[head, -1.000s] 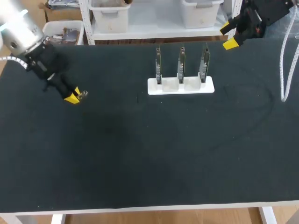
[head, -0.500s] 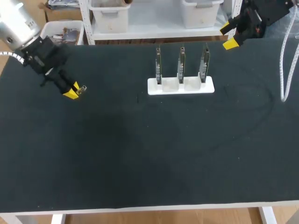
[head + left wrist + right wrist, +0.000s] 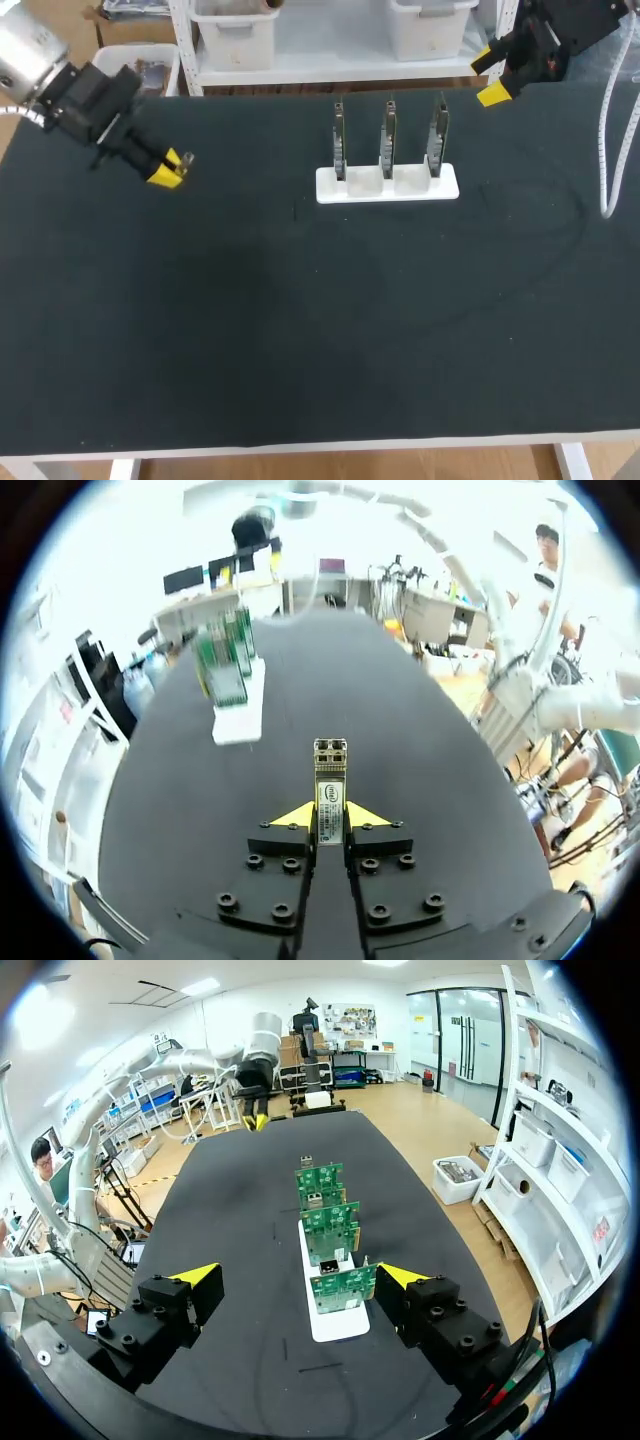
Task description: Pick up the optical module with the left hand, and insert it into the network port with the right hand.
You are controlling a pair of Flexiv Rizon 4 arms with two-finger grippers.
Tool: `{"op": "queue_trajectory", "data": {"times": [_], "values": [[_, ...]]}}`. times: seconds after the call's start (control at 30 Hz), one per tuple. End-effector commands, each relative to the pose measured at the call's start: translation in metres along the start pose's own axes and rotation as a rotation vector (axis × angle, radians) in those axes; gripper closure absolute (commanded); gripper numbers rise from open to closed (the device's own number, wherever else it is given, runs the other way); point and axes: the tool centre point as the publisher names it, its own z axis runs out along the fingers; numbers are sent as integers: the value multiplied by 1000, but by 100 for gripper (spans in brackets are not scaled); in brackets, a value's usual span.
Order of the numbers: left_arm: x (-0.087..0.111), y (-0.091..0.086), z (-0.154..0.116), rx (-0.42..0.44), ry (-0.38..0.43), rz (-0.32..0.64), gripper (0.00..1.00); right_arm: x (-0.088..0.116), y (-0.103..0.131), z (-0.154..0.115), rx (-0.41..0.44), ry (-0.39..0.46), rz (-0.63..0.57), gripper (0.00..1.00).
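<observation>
A slim silver metal optical module (image 3: pixel 330 780) is being gripped between the narrow-set fingers of the left gripper (image 3: pixel 330 815) above the far left part of the matte black table (image 3: pixel 300 330), its end jutting ahead. Well apart, three upright green circuit boards (image 3: pixel 388 135) are being carried in a row by a white rectangular stand (image 3: pixel 388 186). The right gripper (image 3: pixel 488 75) is being held wide and empty at the far right corner, the stand ahead of it. A white ribbed cable (image 3: pixel 606 150) is being draped beside the right edge.
</observation>
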Motion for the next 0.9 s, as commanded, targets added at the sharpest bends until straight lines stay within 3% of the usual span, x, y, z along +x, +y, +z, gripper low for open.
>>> {"op": "queue_trajectory", "data": {"times": [0.03, 0.2, 0.37, 0.9], "values": [[-13, 7, 1, -15, -113, 21, 100, 0, 3, 0, 7, 0, 1, 0], [-38, 20, -7, -25, -227, 47, 100, 0, 3, 0, 7, 0, 1, 0], [-57, 32, -15, -21, -292, 76, 100, 0, 3, 0, 7, 0, 1, 0], [-57, 31, -13, 2, -269, 78, 100, 0, 3, 0, 7, 0, 1, 0]]}}
